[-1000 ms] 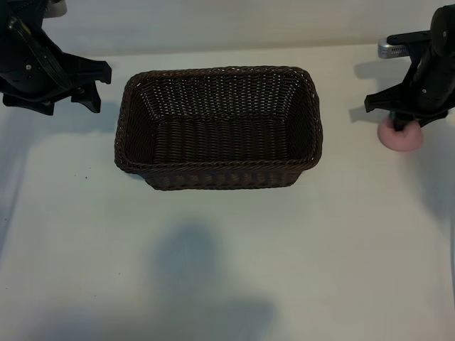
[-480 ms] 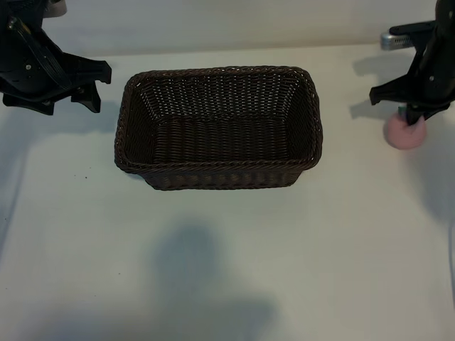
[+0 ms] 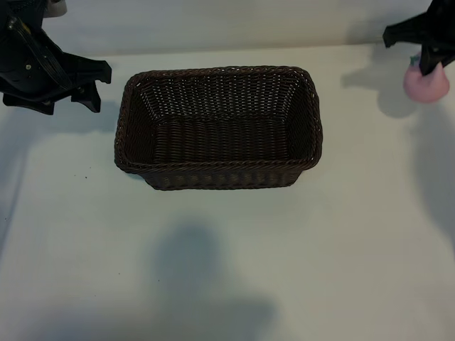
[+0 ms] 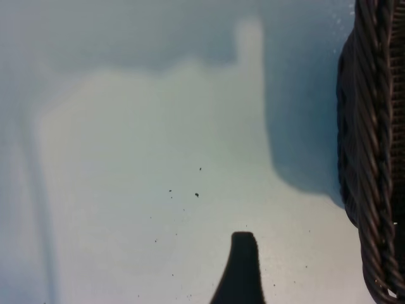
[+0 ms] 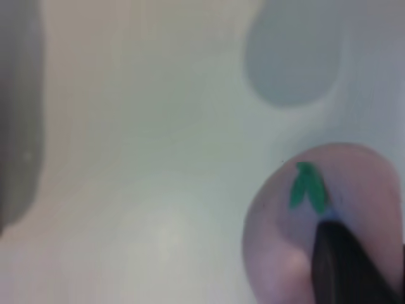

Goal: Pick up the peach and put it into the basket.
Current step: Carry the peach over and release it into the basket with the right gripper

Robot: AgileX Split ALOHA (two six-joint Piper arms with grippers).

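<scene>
White table (image 3: 284, 249), right pincer (image 3: 431, 69) clamped on peach (image 3: 425, 85) hanging beneath, right of basket (image 3: 219, 169), left pincer (image 3: 89, 89) apart

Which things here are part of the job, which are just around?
Job:
- peach, held off the table by the right gripper
- basket

Around:
- white table
- left gripper, parked left of the basket

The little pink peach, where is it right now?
In the exterior view the small round pink peach hangs at the far right in the right claw, off the white table, right of the dark-brown wicker basket.
</scene>
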